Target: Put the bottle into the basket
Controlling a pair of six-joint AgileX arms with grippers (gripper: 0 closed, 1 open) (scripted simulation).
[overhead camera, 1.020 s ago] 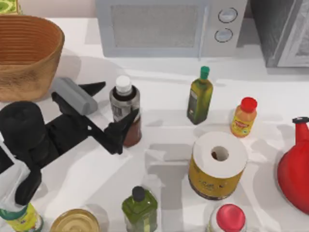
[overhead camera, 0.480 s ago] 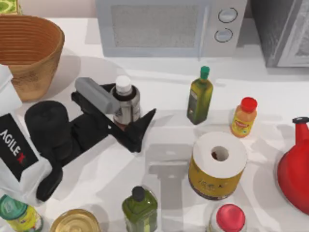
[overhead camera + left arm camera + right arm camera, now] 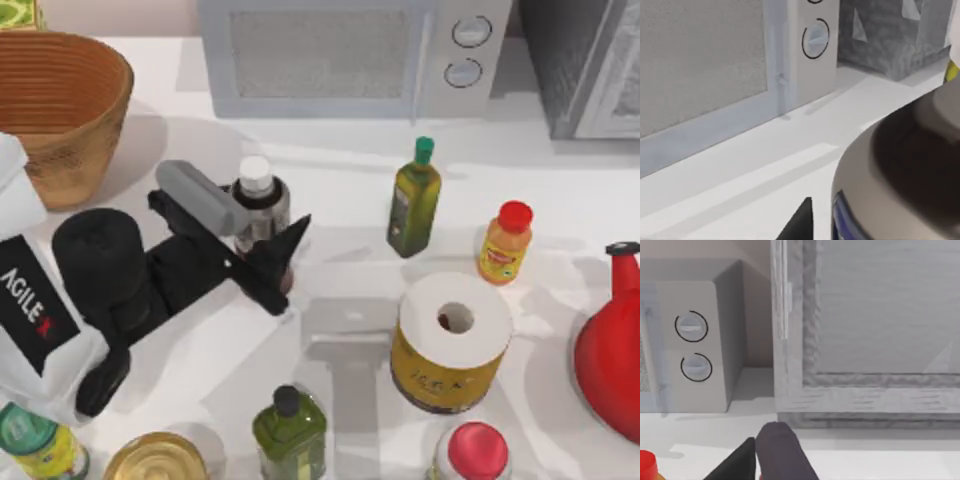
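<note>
The bottle, with a white cap, grey label and dark reddish base, stands upright at the table's middle left. My left gripper reaches around it from the left, open, with one black finger along its near side and the other behind it under the grey wrist camera. In the left wrist view the bottle looms close, and a thin strip of table separates it from a fingertip. The woven basket stands at the far left corner. My right gripper is parked facing the grey cabinet, fingers together.
Microwave stands at the back. A green oil bottle and small orange bottle stand right of the bottle. A paper roll, red kettle, another green bottle and jars crowd the front.
The left gripper moved forward around the bottle, then its near finger swung in closer to the bottle's side. The bottle has stayed in place.
</note>
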